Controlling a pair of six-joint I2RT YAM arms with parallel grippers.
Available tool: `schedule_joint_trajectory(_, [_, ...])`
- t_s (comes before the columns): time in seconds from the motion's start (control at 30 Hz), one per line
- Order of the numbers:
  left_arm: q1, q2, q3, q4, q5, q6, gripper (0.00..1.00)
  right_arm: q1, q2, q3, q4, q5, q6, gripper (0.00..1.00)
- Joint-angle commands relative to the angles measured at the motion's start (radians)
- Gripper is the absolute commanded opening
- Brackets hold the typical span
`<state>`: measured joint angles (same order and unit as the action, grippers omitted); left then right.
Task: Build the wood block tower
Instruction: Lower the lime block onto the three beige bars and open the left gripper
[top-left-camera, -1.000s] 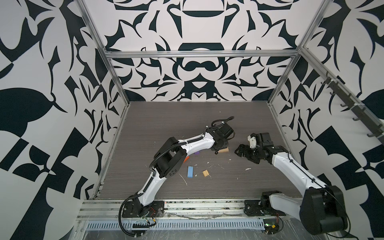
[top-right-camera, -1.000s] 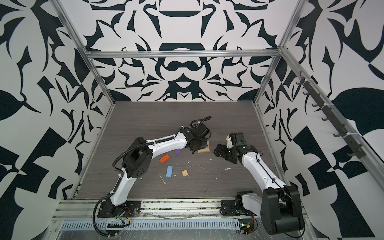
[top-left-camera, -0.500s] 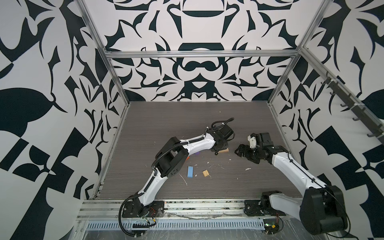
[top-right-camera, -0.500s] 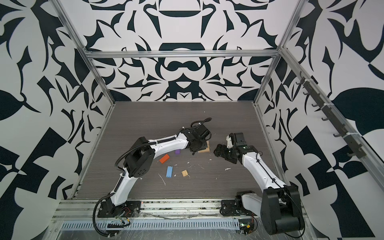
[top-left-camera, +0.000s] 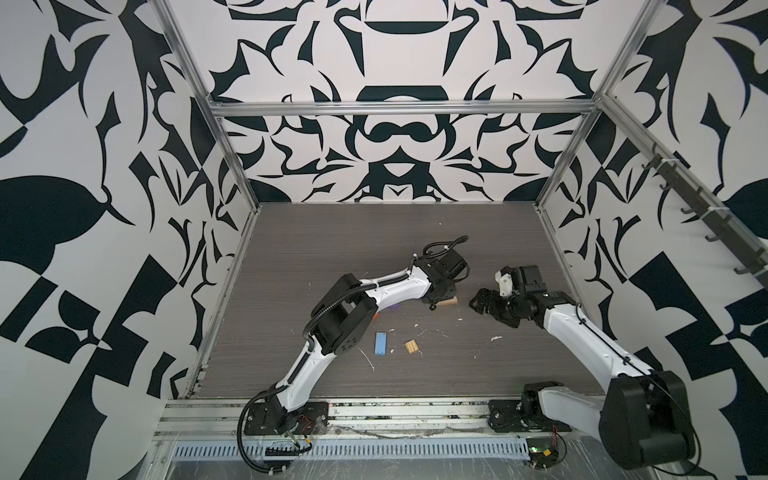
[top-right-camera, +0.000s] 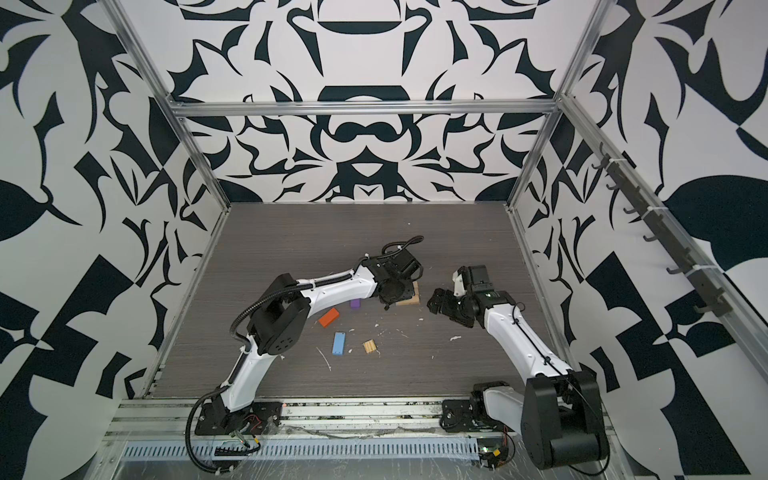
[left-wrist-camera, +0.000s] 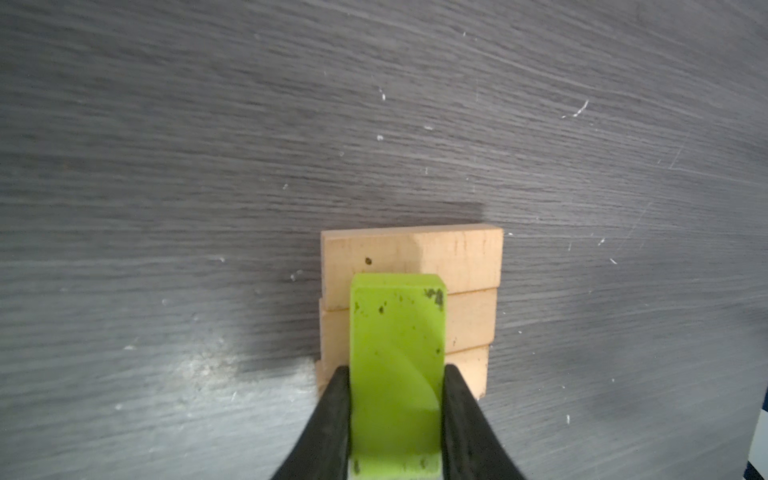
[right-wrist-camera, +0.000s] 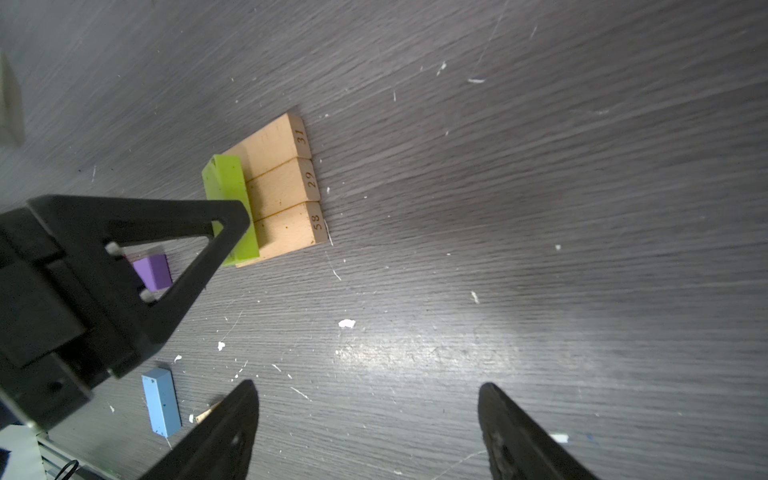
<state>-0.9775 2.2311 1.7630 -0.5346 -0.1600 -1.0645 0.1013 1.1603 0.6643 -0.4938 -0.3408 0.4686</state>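
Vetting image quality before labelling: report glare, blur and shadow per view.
Left wrist view: green block and planks sharp, shadow beside them, far table smeared. Right wrist view: glare on table, plank numbers legible. Both top views: evenly lit, sharp.

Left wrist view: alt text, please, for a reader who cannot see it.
The left end effector grips a lime green block, held crosswise over three tan planks lying side by side on the dark wood-grain table. The table is dotted with white flecks.
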Motion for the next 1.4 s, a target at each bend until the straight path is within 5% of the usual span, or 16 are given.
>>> schedule_joint_trajectory(0.0, [-0.002,0.021,0.008,-0.017,0.0,0.003,0.02,-0.002,0.004,0.02,-0.005,-0.006,-0.002,0.87])
schedule_joint_trajectory(0.8, [-0.002,0.022,0.011,-0.025,0.004,0.001,0.22,-0.002,0.004,0.012,-0.003,-0.009,-0.001,0.87])
schedule_joint_trajectory(1.37, [-0.002,0.019,0.01,-0.025,0.008,0.0,0.5,-0.002,0.004,0.011,-0.002,-0.01,0.001,0.86])
